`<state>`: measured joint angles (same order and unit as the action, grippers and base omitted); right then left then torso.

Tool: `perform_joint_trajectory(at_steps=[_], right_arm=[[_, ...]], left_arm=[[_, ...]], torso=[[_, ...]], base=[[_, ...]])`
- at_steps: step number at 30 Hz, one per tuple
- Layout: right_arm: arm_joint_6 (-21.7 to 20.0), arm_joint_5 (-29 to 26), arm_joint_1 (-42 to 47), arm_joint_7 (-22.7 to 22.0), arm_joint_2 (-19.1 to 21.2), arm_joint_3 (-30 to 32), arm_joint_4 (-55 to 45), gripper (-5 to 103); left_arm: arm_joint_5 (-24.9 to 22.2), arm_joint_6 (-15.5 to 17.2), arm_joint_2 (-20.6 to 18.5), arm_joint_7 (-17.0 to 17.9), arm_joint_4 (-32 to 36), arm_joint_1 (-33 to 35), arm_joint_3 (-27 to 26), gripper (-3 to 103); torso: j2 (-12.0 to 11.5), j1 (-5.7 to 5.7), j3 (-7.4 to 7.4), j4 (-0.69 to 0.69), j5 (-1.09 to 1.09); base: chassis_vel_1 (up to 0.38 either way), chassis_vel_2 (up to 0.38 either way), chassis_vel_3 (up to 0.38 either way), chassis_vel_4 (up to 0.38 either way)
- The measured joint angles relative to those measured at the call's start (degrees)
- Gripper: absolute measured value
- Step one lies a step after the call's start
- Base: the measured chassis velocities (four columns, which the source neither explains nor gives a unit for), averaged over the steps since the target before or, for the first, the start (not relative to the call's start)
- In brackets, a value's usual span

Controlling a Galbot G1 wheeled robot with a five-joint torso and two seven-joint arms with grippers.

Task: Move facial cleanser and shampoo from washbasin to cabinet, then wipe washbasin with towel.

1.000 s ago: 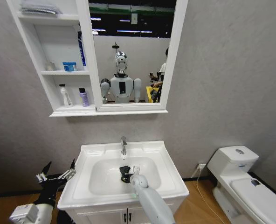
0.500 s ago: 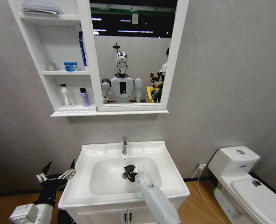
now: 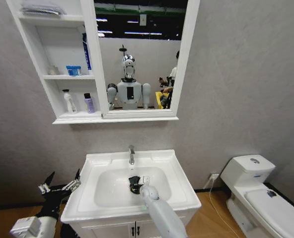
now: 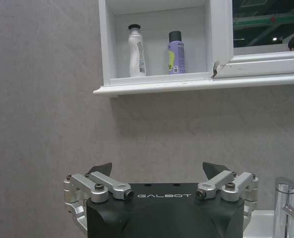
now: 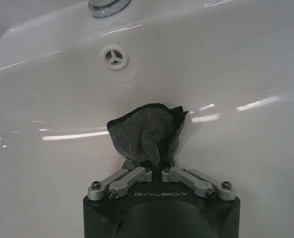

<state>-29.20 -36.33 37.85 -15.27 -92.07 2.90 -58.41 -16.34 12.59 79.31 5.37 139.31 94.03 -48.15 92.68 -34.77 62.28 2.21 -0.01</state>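
The right claw (image 5: pixel 158 171) is clenched on the small dark grey folded towel (image 5: pixel 145 136), pinching its near edge so the bunched cloth hangs ahead of the fingertips and presses against the glossy inner wall of the white rectangular ceramic washbasin (image 3: pixel 173 161). That hold lets the fabric, not the metal, meet the bowl, which suits wiping. The cloth sits just below the small round overflow hole (image 5: pixel 114 57). The left claw (image 4: pixel 158 173) waits spread apart beside the basin, facing the wall. On the bottom shelf of the white wall cabinet (image 3: pixel 100 119) stand a white bottle (image 3: pixel 69 101) and a purple one (image 3: pixel 89 103), so the moving step looks done.
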Motion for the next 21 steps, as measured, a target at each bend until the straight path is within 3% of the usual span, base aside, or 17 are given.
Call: perform_joint_trajectory(at_steps=[5,12,21], right_arm=[[-0.11,0.06,0.34,-0.30,0.29,0.05,-0.45,4],[-0.59,-1.36,1.54,-0.57,5.82,1.22,-4.24,4],[-1.00,-0.87,2.27,-2.02,9.08,2.98,-7.54,4]], left_arm=[[0.00,0.00,0.00,0.00,0.00,0.00,0.00,100],[0.00,0.00,0.00,0.00,0.00,0.00,0.00,100],[0.00,0.00,0.00,0.00,0.00,0.00,0.00,100]], torso=[[0.00,0.00,0.00,-0.03,0.02],[0.00,0.01,-0.01,-0.03,0.02],[0.00,0.00,0.00,-0.03,0.02]], base=[[0.000,0.000,0.000,0.000],[0.000,0.000,0.000,0.000],[0.000,0.000,0.000,0.000]])
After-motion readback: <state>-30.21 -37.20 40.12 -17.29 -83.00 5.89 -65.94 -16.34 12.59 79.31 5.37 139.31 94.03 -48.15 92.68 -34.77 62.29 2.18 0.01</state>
